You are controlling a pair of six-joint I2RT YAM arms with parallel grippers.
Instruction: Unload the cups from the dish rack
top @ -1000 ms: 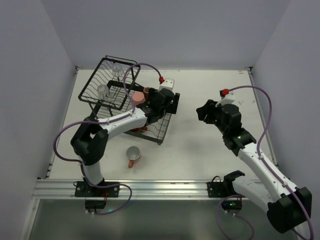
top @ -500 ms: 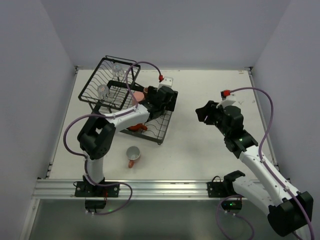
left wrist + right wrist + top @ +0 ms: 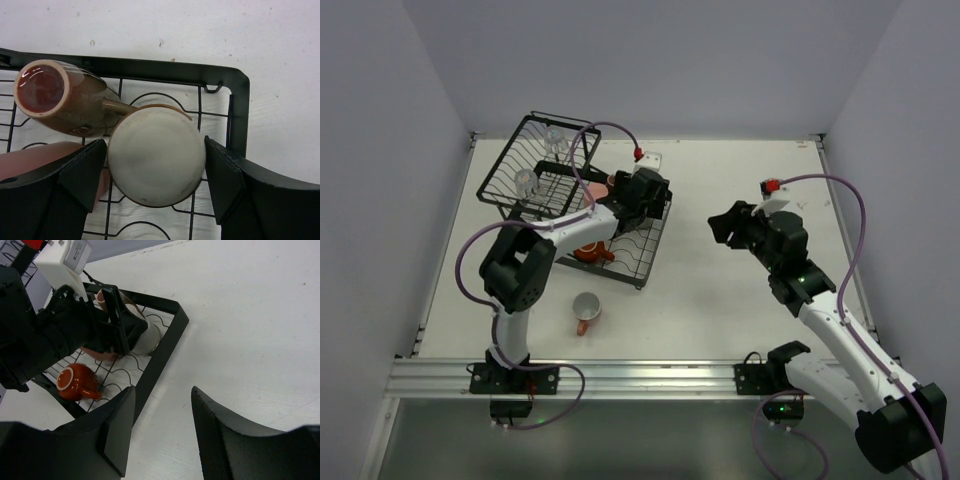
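While the left gripper [image 3: 155, 167] straddles the upturned cream-and-brown cup [image 3: 156, 150] near the dish rack [image 3: 240, 110] corner (small brown cup [image 3: 60, 100] at its 10 o'clock), jaws spread, it looks mid-grab. Next up is probably squeeze, then lift. The right gripper [image 3: 162, 407] hangs parted, empty.

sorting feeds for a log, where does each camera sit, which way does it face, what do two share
Top external: above and behind the bases, looking down on the white table; left arm reaches into the black wire dish rack, right arm away from it.
Left wrist: on the left arm, looking straight down into the rack; its jaws flank the upturned cream-and-brown cup.
Right wrist: on the right arm, looking obliquely across the table at the rack; its open jaws fill the bottom.
Shared: both wrist views show that cup.
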